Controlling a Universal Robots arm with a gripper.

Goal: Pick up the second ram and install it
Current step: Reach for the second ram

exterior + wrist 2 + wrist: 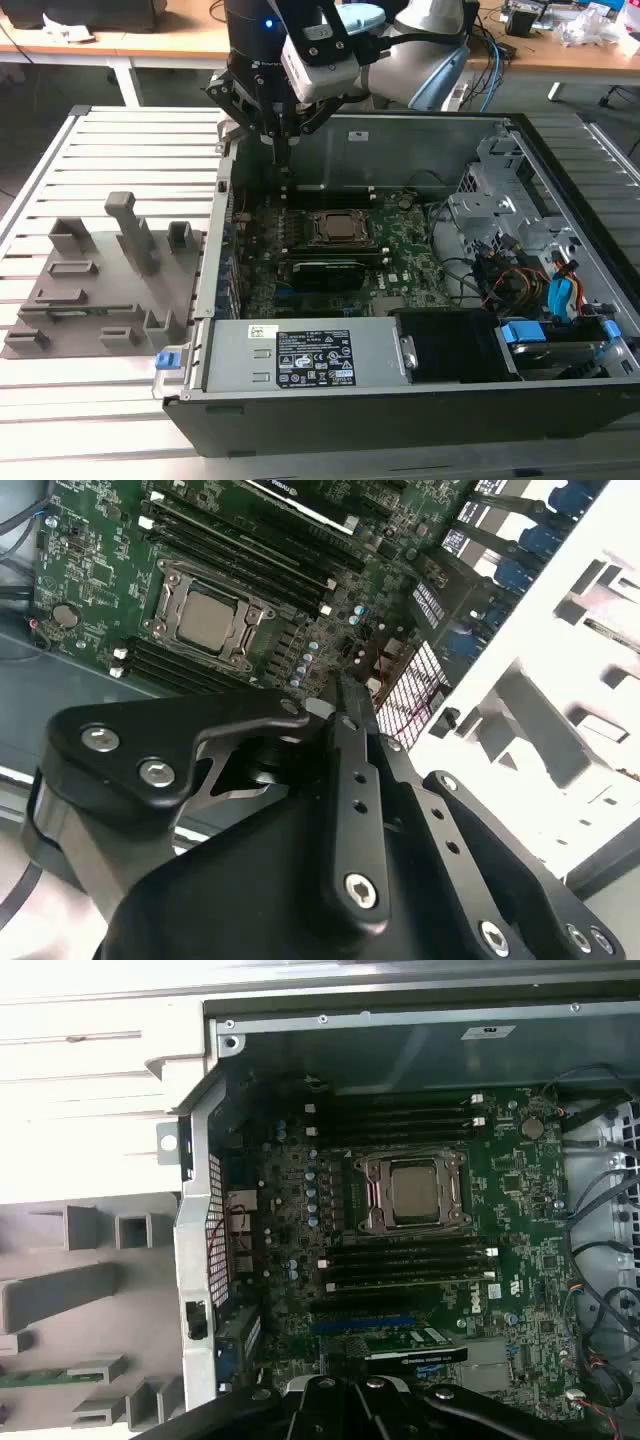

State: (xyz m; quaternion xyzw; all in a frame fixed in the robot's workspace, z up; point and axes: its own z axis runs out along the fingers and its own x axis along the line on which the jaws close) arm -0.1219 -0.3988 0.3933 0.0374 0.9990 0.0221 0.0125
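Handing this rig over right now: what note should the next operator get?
Gripper: looks shut, with no ram seen in it. It hangs over the open case at its corner on the exterior view's left.
Second ram: green stick lying in the gray holder outside the case, in the first wrist view.
Done: nothing shows yet.
Left: the ram is not yet picked up or installed.

One wide cam, two wrist cams
Exterior view looks down at an angle on the whole open case (400, 425). Both wrist views hang close over the motherboard (90, 570) (530, 1250), and all three share the processor socket (340, 228) (207, 618) (415, 1192).
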